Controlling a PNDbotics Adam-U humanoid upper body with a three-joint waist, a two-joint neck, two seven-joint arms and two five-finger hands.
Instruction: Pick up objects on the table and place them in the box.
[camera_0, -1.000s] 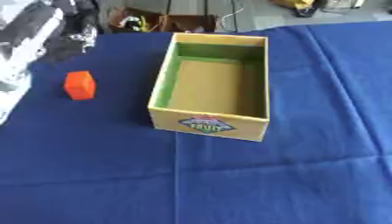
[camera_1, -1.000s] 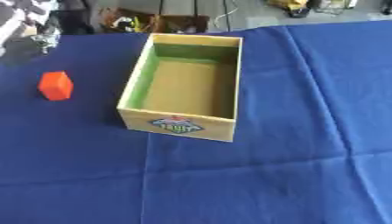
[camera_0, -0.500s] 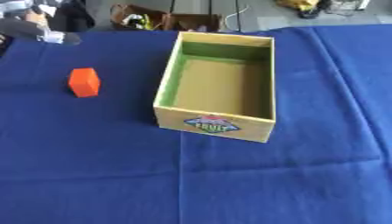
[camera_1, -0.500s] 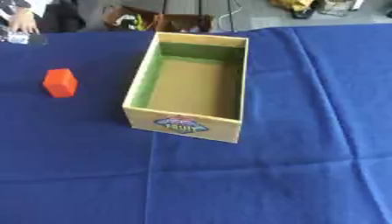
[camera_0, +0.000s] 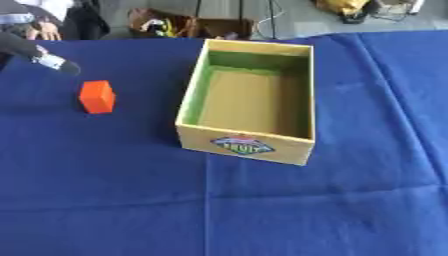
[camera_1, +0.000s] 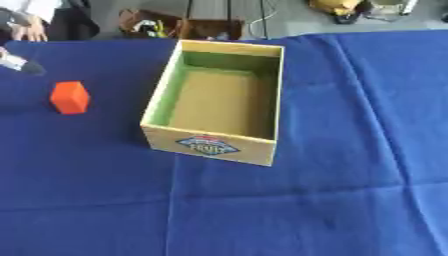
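A cardboard box (camera_0: 248, 147) stood open near the middle of the blue cloth (camera_0: 332, 200) that covered the table. Its long sides ran from near to far, tilted slightly. The outside was yellowish tan, the inner walls were green, and the floor was plain brown cardboard. Nothing lay inside it. A coloured label (camera_0: 241, 144) with lettering sat on the near outer wall; the wording could not be made out.

1 orange block (camera_0: 97, 97) rested on the cloth to the left of the box, well apart from it and roughly level with the box's middle. It stood upright and nothing touched it.

The left hand (camera_0: 54, 61) showed only in part at the far left edge, above and to the far side of the orange block and clear of it. A dark finger with a pale band reached toward the right; whether the fingers were open or curled could not be told.

The right hand appeared in neither view.
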